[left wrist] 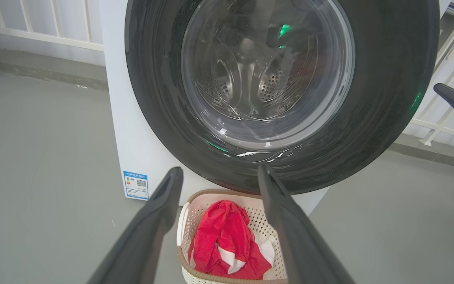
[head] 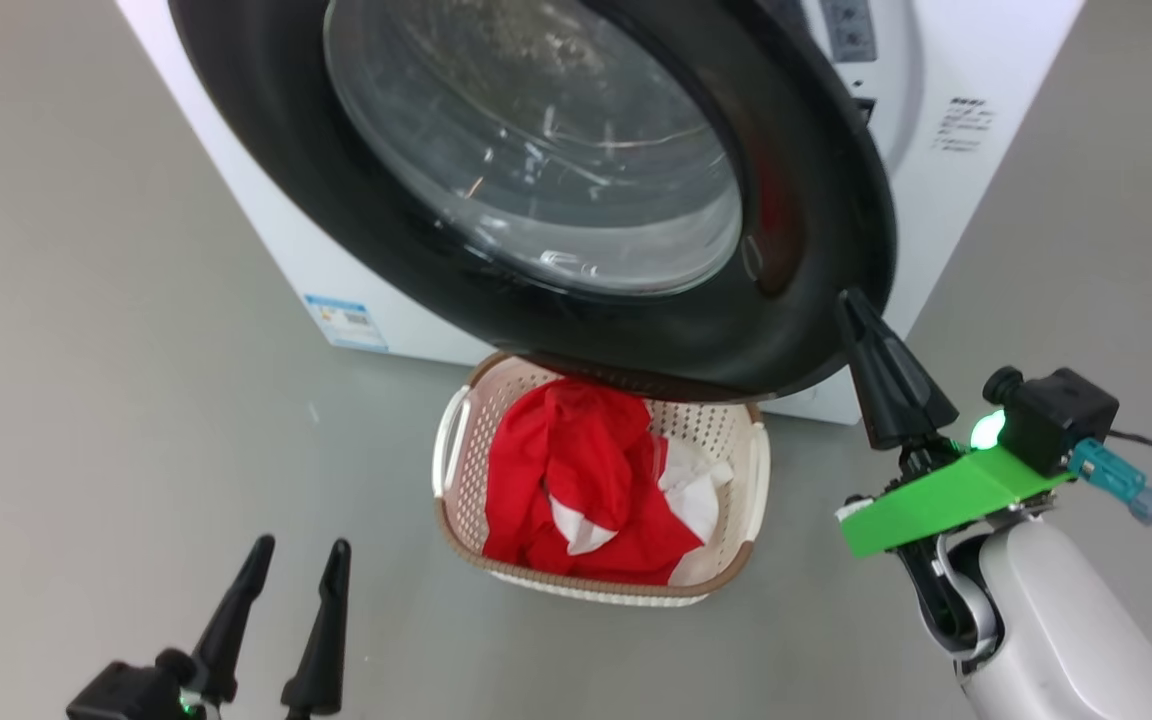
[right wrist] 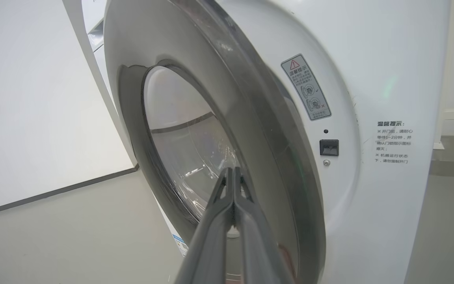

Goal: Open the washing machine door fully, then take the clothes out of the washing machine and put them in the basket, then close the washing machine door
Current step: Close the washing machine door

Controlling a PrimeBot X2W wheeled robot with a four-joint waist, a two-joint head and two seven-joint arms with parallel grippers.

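The washing machine door (head: 536, 150), a black ring around clear glass, stands partly swung out from the white washing machine (head: 946, 180). My right gripper (head: 854, 305) is shut with nothing in it, its tip at the door's lower right rim; I cannot tell whether it touches. In the right wrist view the right gripper (right wrist: 233, 170) points at the door (right wrist: 195, 138). The basket (head: 451, 455) sits on the floor under the door and holds the red and white clothes (head: 576, 480). My left gripper (head: 302, 548) is open, low at the left, well short of the basket (left wrist: 185, 221).
Grey floor surrounds the machine. A blue-white label (head: 346, 322) marks its lower front. The latch slot (right wrist: 329, 147) shows on the front panel beside the door opening. White railings (left wrist: 38, 23) run behind the machine.
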